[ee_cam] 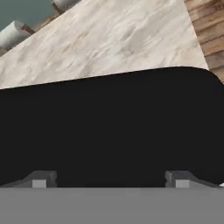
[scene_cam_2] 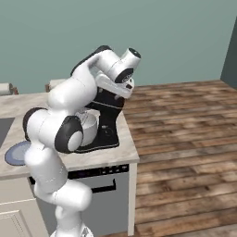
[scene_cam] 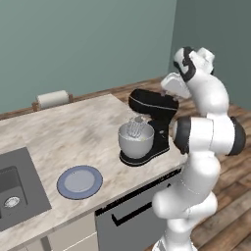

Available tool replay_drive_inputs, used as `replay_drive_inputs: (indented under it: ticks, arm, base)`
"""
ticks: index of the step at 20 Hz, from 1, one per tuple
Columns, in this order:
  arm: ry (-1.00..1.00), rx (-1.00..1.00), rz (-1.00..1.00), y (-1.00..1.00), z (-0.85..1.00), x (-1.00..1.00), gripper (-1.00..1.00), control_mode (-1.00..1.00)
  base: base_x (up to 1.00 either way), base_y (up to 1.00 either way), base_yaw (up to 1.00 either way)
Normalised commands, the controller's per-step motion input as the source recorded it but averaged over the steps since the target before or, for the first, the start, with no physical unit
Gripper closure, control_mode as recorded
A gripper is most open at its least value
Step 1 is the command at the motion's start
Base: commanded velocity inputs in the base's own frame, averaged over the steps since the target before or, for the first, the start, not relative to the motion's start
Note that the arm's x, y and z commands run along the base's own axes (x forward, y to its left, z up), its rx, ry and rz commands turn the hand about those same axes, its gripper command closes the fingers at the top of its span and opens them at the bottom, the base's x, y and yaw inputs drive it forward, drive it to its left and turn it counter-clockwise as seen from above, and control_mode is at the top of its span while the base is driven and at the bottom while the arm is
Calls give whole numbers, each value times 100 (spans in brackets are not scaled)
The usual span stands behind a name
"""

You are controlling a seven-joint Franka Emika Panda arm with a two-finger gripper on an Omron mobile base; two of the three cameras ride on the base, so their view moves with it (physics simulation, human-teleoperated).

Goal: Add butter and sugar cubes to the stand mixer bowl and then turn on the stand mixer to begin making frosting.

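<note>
The glossy black stand mixer (scene_cam: pixel 152 120) stands near the counter's right end, its wire whisk raised at the mouth of the stand mixer bowl (scene_cam: pixel 135 143), which is silvery. A faint yellowish patch inside the bowl looks like the butter (scene_cam: pixel 142 138). The sugar cubes are hidden. My gripper (scene_cam: pixel 165 94) hangs just over the rear of the mixer's rounded head (scene_cam_2: pixel 110 98). In the hand view the gripper (ee_cam: pixel 111 181) is open. Its two fingertips (ee_cam: pixel 41 179) stand wide apart, close above the black head (ee_cam: pixel 113 127), with nothing between them.
A flat blue-grey plate (scene_cam: pixel 79 182) lies bare on the marble counter (scene_cam: pixel 73 132), left of the mixer. A dark sink (scene_cam: pixel 14 191) is at the far left. A paper towel roll (scene_cam: pixel 52 98) stands at the back edge. Wooden floor (scene_cam_2: pixel 185 139) lies past the counter's right end.
</note>
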Motion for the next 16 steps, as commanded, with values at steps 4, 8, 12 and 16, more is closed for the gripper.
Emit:
replay_drive_inputs:
  ticks: [4,8,12,16]
  arm:
    - [-2,-48,8,100,-59,-47,-100,-100]
    - [-8,-30,3,59,-20,-76,-100,-100]
    - [-13,-6,0,-14,3,-100,-100,-100]
    - [-14,0,0,-63,3,-100,-100,-100]
  base:
    - [0,0,0]
    - [0,0,0]
    - [0,0,0]
    - [0,0,0]
